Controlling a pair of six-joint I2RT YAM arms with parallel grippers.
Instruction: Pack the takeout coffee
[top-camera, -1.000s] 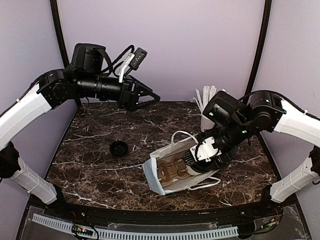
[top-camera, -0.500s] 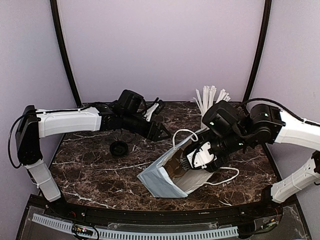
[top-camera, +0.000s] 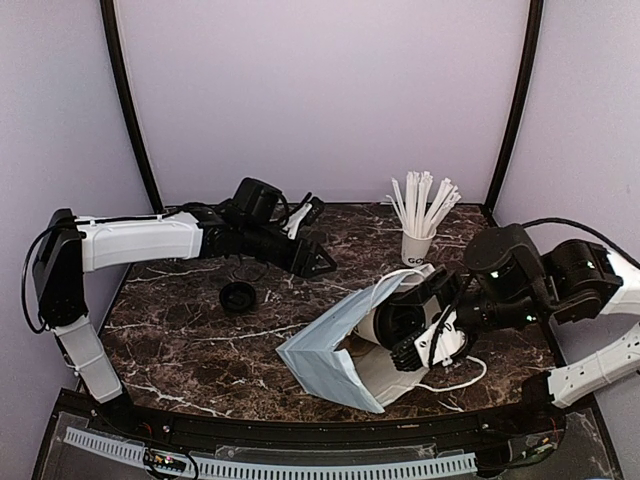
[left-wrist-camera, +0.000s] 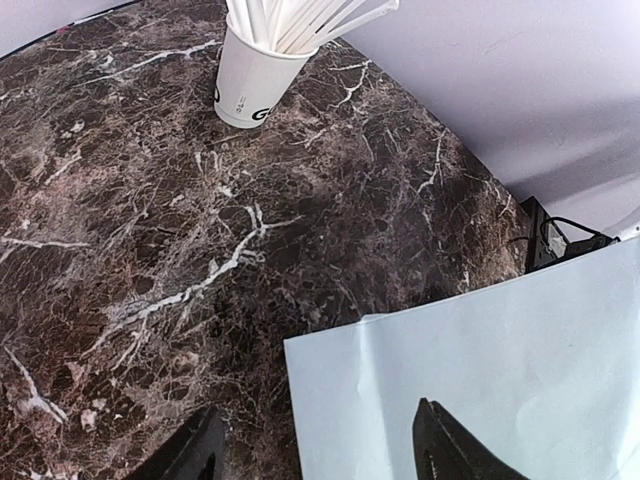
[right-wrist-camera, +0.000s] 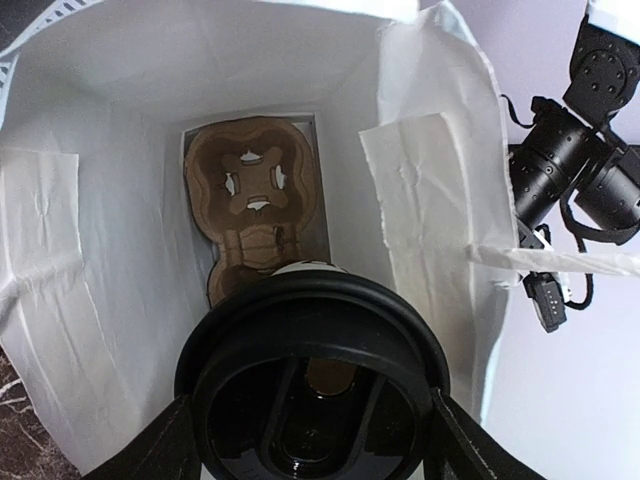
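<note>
Right tool (right-wrist-camera: 310, 450) pinches the takeout coffee (right-wrist-camera: 312, 372), black lid toward the wrist, just inside the white paper bag (right-wrist-camera: 120, 200); the pulp carrier (right-wrist-camera: 255, 190) at its bottom lies at 12 o'clock, along the cup's axis. Left tool (left-wrist-camera: 320, 455) spread, empty.

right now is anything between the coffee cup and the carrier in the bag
Nothing visible. The right hand holds the small white paper cup with a round black plastic lid inside the white paper bag, and the space down to the brown pulp cup carrier looks open.
</note>
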